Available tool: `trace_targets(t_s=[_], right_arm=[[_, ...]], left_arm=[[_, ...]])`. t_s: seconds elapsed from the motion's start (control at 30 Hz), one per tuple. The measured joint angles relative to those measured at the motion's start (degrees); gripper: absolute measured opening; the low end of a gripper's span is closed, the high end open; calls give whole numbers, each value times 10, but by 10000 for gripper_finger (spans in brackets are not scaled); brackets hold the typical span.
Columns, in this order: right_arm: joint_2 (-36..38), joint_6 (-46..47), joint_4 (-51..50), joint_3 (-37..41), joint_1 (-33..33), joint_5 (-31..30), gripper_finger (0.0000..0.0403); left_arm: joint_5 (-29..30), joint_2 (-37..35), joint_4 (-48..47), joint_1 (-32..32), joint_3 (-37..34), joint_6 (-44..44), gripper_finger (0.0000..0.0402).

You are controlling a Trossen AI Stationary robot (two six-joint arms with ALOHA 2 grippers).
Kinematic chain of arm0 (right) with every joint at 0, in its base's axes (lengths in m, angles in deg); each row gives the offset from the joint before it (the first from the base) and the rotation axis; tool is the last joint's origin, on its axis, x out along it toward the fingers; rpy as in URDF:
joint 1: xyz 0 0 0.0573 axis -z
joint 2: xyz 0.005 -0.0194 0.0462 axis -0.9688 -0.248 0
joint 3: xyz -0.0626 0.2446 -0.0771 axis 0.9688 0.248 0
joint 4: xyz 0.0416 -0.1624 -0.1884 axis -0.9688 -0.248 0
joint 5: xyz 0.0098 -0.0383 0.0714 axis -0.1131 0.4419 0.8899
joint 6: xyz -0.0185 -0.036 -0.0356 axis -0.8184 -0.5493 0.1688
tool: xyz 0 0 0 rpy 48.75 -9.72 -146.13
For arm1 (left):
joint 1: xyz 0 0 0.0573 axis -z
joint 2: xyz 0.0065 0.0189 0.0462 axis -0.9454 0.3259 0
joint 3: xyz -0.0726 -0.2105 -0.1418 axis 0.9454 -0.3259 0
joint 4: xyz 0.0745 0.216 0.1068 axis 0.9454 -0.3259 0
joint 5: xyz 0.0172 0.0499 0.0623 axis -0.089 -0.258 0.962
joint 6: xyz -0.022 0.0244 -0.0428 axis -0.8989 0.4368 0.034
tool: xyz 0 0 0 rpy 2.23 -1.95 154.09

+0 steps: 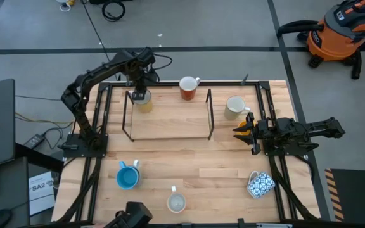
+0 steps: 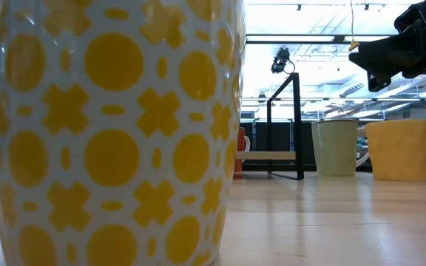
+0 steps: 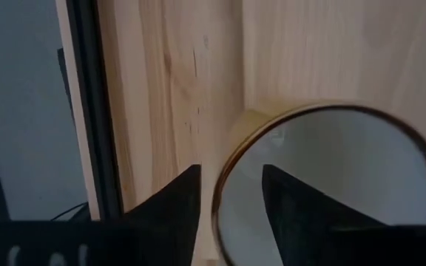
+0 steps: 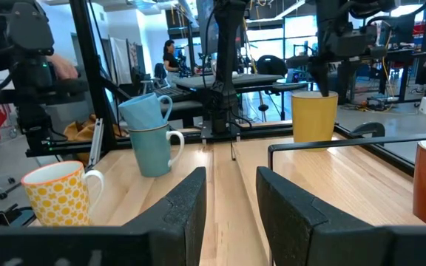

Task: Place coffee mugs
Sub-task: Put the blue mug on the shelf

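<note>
One yellow mug (image 1: 142, 101) is stood upright on the rack's (image 1: 209, 114) wooden board at its left end; the left gripper (image 1: 138, 88), directly above, is parted astride its rim, while the right gripper (image 1: 241, 131) is held half-open, empty

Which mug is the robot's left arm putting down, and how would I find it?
Look at the black wire rack standing on the far half of the wooden table. At its far left corner sits the yellow mug, under the left gripper, whose fingers straddle its rim. The red-brown mug nearby has nothing over it.
</note>
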Motion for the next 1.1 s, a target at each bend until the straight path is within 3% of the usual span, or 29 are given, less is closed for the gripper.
trace_targets(t_s=[0.33, 0.7, 1.1], right_arm=[[0, 0, 0, 0, 0, 0, 125], [0, 0, 0, 0, 0, -8, 125], [0, 0, 31, 0, 0, -51, 125]], left_arm=[[32, 0, -1, 15, 8, 5, 158], [32, -2, -18, 15, 106, -4, 158], [-36, -2, -99, 46, 234, -151, 158]])
